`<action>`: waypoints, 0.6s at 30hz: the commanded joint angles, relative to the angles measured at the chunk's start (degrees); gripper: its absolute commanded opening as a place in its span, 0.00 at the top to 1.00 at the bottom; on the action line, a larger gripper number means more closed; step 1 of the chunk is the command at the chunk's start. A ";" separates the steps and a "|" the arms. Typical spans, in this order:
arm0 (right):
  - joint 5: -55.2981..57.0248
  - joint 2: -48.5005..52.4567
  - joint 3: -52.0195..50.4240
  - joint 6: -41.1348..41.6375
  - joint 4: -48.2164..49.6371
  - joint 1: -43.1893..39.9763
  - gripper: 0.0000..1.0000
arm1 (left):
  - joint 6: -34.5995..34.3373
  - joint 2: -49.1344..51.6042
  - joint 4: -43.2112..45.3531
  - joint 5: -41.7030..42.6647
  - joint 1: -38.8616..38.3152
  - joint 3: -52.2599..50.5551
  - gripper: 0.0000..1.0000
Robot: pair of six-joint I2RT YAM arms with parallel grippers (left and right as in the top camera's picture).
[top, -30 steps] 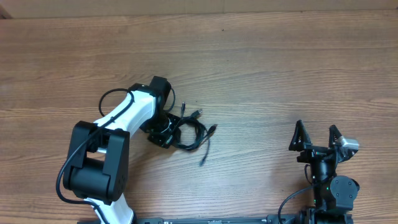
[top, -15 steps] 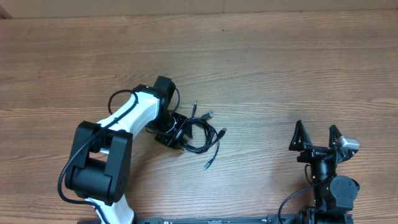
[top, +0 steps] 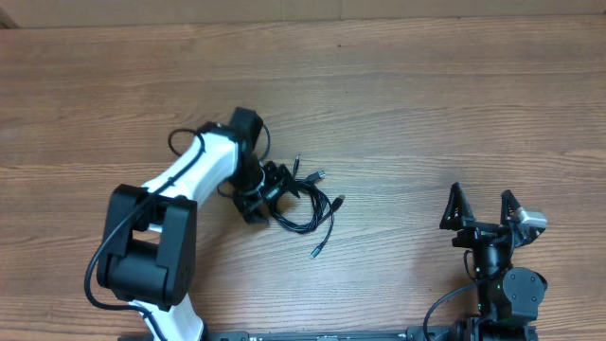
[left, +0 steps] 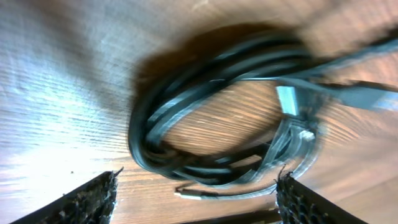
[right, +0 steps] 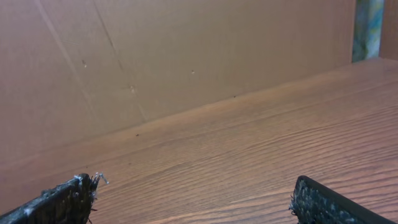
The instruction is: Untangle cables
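Note:
The cables (top: 305,204) lie wound together in a small black coil on the wooden table, with plug ends sticking out up-right and one loose end (top: 320,249) trailing down. My left gripper (top: 268,192) stands open at the coil's left edge, its fingers apart. In the left wrist view the coiled cables (left: 217,118) fill the middle, blurred, with a silver plug tip (left: 287,99) showing; nothing sits between the left gripper's (left: 198,200) pads. My right gripper (top: 482,208) is open at the lower right, far from the cables, and the right wrist view shows that gripper (right: 193,199) over bare wood.
A brown cardboard wall (right: 186,56) stands along the table's far edge. The left arm's white link (top: 194,170) stretches from its base at lower left toward the coil.
My left gripper has opened and let go of the coil after dragging it to the right. The cables have spread slightly. The right arm has not moved.

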 commanded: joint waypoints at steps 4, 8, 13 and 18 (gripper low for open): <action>0.35 -0.50 -0.59 -0.04 0.15 0.26 0.00 | 21.05 0.31 -9.94 -12.61 0.70 18.88 0.19; 0.35 -0.50 -0.59 -0.04 0.15 0.26 0.00 | 37.92 0.31 -11.39 -17.94 -0.48 27.54 0.18; 0.35 -0.50 -0.59 -0.04 0.15 0.26 0.00 | 51.56 0.44 -7.56 -18.88 -1.79 28.11 0.19; 0.35 -0.50 -0.59 -0.04 0.15 0.26 0.00 | 53.02 0.44 -8.07 -18.08 -2.45 26.10 0.30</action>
